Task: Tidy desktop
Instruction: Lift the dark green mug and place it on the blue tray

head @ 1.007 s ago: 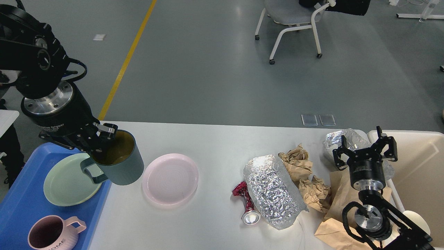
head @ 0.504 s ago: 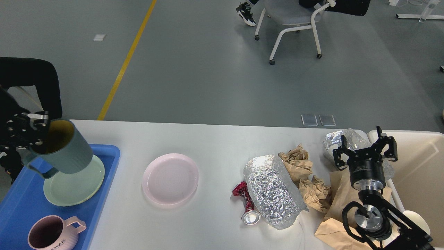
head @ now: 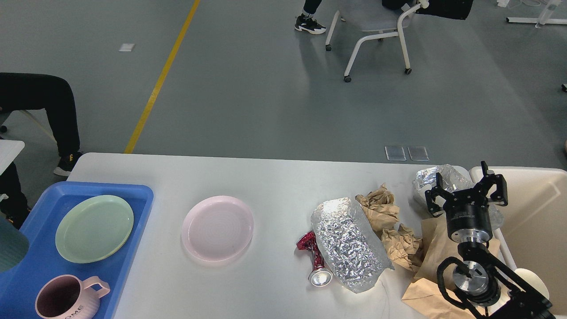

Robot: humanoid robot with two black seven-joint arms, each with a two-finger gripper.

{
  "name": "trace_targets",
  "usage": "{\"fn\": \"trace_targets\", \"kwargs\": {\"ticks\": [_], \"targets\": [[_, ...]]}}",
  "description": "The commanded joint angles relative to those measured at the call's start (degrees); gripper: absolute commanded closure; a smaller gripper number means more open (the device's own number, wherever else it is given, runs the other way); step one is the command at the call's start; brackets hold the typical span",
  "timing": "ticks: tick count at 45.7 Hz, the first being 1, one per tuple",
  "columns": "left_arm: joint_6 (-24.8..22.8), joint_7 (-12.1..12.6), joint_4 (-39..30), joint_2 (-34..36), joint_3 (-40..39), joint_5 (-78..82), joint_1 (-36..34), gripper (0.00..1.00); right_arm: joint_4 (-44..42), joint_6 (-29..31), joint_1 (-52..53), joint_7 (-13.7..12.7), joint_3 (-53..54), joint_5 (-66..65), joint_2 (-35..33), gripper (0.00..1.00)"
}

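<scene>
The white desktop (head: 274,186) holds a pink plate (head: 217,228) left of centre. On its right half lie a crushed red can (head: 315,261), a silver foil bag (head: 350,243), crumpled brown paper (head: 390,221), a flat brown paper bag (head: 425,274) and a foil wad (head: 445,176). My right gripper (head: 466,188) is open over the foil wad, gripping nothing. My left gripper is out of view. Only a sliver of the teal mug (head: 9,246) shows at the left edge.
A blue tray (head: 133,195) at the left holds a green plate (head: 94,228) and a pink mug (head: 66,299). A beige bin (head: 536,212) stands at the right edge. A person's legs (head: 48,102) and a chair (head: 376,26) are beyond the table.
My left arm swung left with the teal mug and left the view; only the mug's edge still shows. The right arm has not moved.
</scene>
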Motion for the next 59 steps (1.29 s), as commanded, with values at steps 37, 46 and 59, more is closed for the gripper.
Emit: {"fn": "trace_targets", "kwargs": {"ticks": [37,46,59], "targets": [[8.1,-0.3,13.4,-2.2,-26.8,0.1,36.2,1.00,-0.1,0.0,0.0,0.0,0.0,0.0,0.0,0.00],[9.5,-0.3,13.4,-2.7,-27.7,0.1,38.1,1.00,-0.1,0.0,0.0,0.0,0.0,0.0,0.0,0.00],[9.7,-0.1,13.4,-2.8,-29.7,0.0,40.2,0.98,-0.1,0.0,0.0,0.0,0.0,0.0,0.0,0.00]]}}
